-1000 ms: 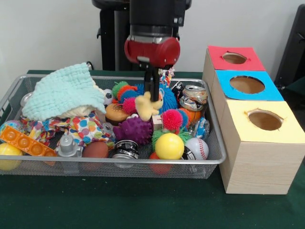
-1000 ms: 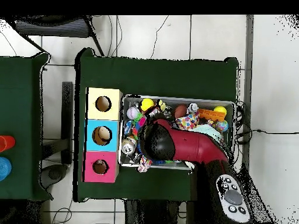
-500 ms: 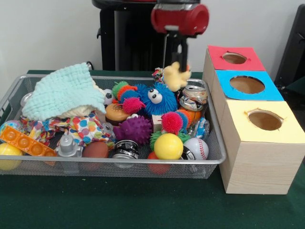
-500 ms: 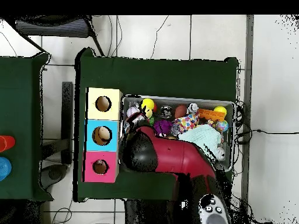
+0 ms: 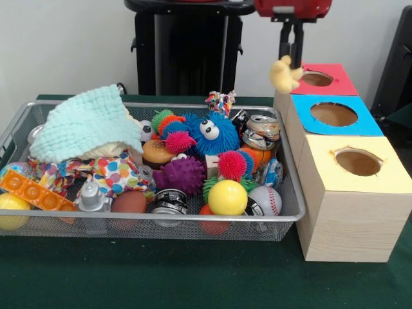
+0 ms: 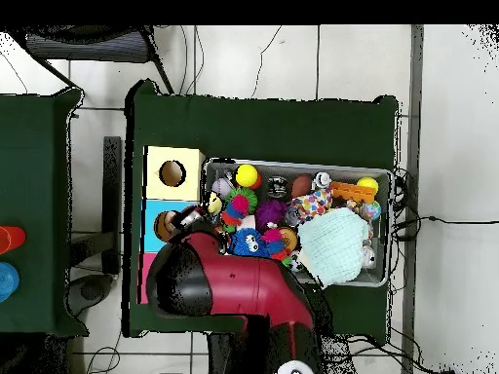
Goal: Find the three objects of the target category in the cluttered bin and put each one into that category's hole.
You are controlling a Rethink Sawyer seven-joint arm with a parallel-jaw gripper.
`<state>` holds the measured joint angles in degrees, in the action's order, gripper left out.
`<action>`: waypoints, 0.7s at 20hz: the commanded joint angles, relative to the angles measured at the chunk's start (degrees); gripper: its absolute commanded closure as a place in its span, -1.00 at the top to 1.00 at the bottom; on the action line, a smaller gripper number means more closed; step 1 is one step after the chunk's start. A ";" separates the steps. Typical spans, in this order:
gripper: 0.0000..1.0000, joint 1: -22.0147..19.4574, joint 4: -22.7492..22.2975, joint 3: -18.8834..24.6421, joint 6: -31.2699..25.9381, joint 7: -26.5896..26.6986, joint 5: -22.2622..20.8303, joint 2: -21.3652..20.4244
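Gripper [image 5: 291, 56] clamped on pale cream toy [image 5: 282, 73], held in air just beside red-panelled hole [image 5: 317, 78]; hole lies to picture-right of toy, front view; wire bin [image 5: 283, 215] below, w/ clutter; drop likely needs short sideways shift.

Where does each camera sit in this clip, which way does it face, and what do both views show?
Front view: across the table, facing the robot; the gripper hangs from the top edge, holding the cream toy beside the red-panelled hole.
Overhead view: above the table, looking straight down, robot base at the bottom; the red arm covers the red panel.
Shared: the wire basket, the blue googly-eyed toy, the yellow-panelled hole.
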<state>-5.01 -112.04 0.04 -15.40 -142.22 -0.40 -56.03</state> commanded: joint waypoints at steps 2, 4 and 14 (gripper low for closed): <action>-1.00 5.40 -5.58 -7.68 -0.05 -14.69 4.20 1.52; -1.00 7.43 -6.05 -9.64 2.93 -15.65 4.91 2.90; -1.00 12.89 -12.44 -11.45 14.25 -18.08 11.16 7.59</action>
<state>6.02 -115.48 -9.48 -7.10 -142.23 5.75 -52.90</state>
